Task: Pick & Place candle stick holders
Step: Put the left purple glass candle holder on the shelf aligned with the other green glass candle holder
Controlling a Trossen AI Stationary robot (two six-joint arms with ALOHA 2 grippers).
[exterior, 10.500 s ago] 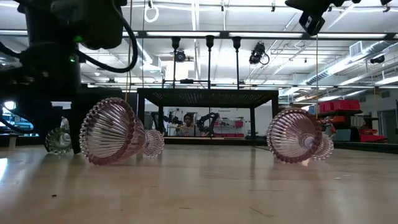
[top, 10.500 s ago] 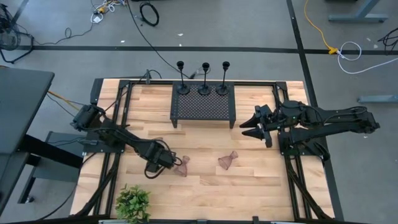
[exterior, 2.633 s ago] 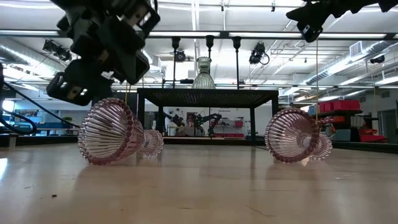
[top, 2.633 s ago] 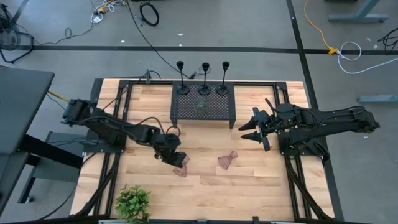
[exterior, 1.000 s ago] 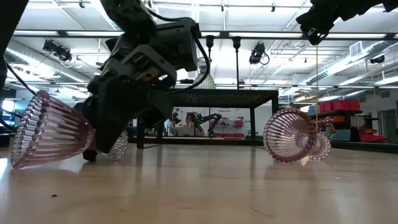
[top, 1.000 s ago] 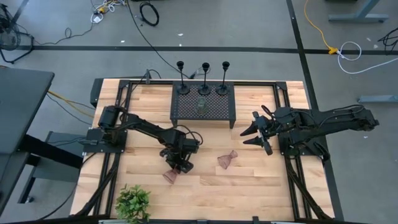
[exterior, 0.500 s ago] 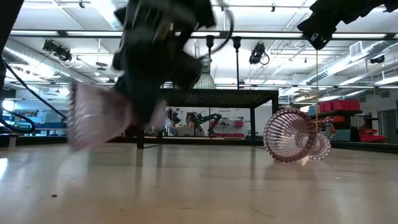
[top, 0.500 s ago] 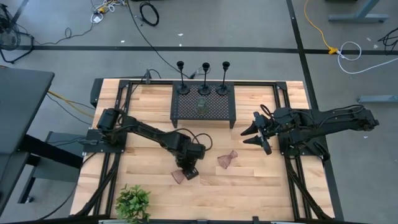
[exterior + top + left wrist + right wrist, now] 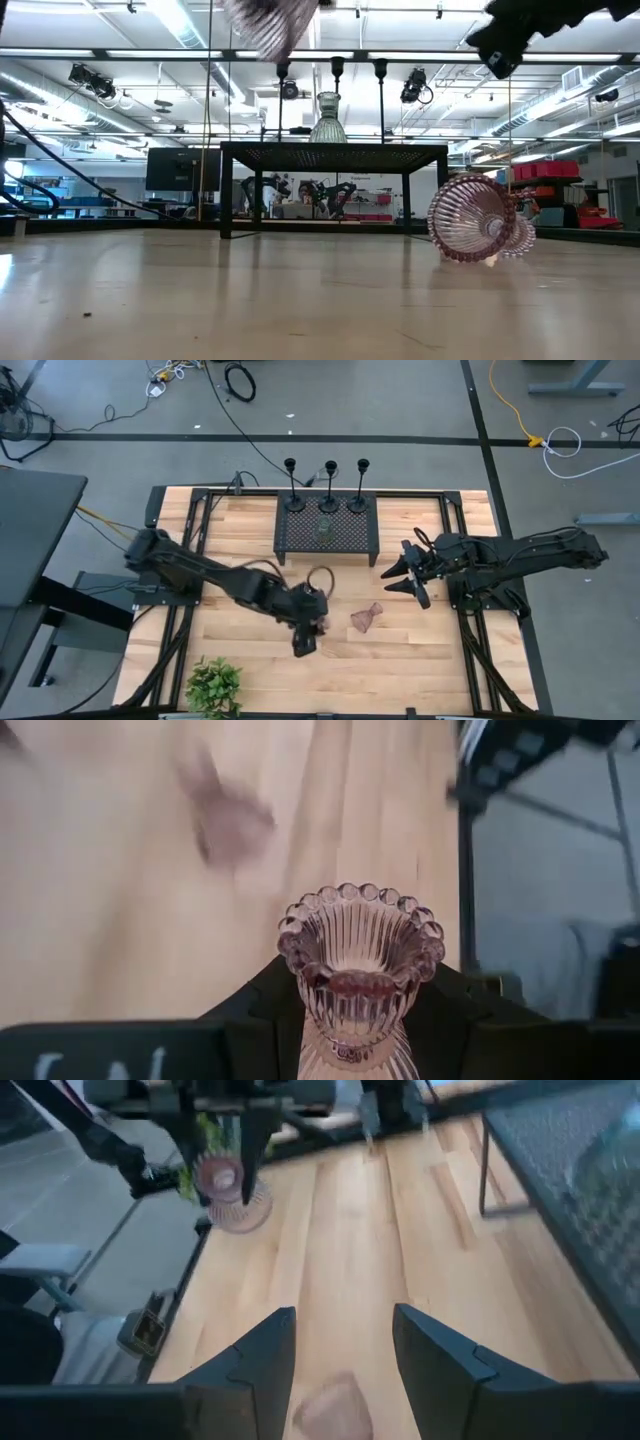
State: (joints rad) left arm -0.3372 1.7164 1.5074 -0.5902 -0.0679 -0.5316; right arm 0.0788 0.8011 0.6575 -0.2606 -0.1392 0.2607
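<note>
From above I log the left pincer (image 9: 306, 628) mid-tabletop (image 9: 240, 525), clamped on a pink glass holder (image 9: 320, 623); a second pink holder (image 9: 366, 617) lies just beside. Low view: that holder (image 9: 478, 221) lies tipped over. Left wrist: holder (image 9: 358, 960) gripped between fingers. Right wrist: right pincer (image 9: 342, 1342) partly open, hovering.

Black mesh stand (image 9: 327, 536) on wooden table (image 9: 420, 660), leafy plant (image 9: 213, 687) at front edge
</note>
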